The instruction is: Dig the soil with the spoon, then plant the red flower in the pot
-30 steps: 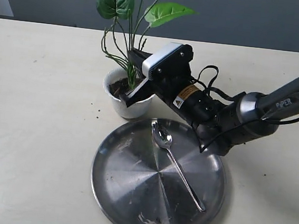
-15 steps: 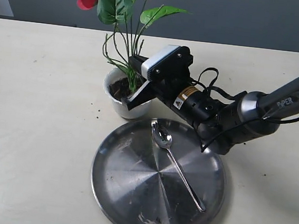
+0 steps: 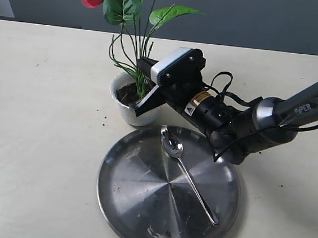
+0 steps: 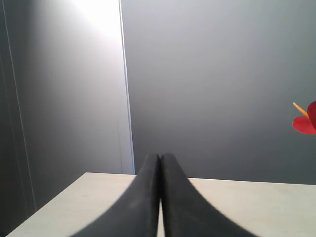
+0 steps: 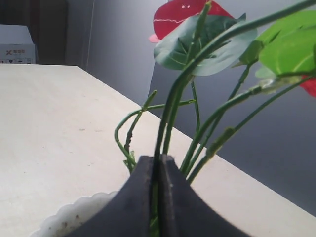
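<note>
The pot (image 3: 131, 100) is blocked from the right by the right arm (image 3: 227, 117) and overhung by the flower (image 3: 125, 6); bare table (image 3: 41, 113) lies left.

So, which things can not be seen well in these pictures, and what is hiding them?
- Stem bases of the red flower: the right gripper covers where they enter the soil, exterior view.
- Top bloom: cut by the upper edge, exterior view.
- The pot: only a rim piece, right wrist view.
- The left gripper: absent from the exterior view.
- The spoon tip: too small for detail.
</note>
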Tool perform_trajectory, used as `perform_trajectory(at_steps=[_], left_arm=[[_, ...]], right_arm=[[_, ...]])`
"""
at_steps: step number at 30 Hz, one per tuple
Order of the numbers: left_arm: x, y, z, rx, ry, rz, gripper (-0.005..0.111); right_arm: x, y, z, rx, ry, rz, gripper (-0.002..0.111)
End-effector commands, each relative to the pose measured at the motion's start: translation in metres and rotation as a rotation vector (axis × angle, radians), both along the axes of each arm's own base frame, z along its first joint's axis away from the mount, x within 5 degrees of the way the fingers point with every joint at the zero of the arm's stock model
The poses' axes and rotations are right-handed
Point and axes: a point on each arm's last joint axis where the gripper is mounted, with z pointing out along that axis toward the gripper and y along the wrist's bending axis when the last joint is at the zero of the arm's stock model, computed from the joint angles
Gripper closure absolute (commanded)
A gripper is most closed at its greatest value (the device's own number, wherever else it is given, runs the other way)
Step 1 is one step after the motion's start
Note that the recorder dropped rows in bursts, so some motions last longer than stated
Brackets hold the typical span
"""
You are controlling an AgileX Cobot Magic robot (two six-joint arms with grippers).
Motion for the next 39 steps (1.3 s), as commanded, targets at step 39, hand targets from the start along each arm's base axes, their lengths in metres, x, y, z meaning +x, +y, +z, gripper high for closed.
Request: perform_trajectory(at_steps=[39], left_arm=[[0.0, -0.001, 0.002, -0.001, -0.01, -0.007, 0.106]], right_arm=[[-0.016, -0.017, 0.012, -0.004, 0.089, -0.019, 0.078]])
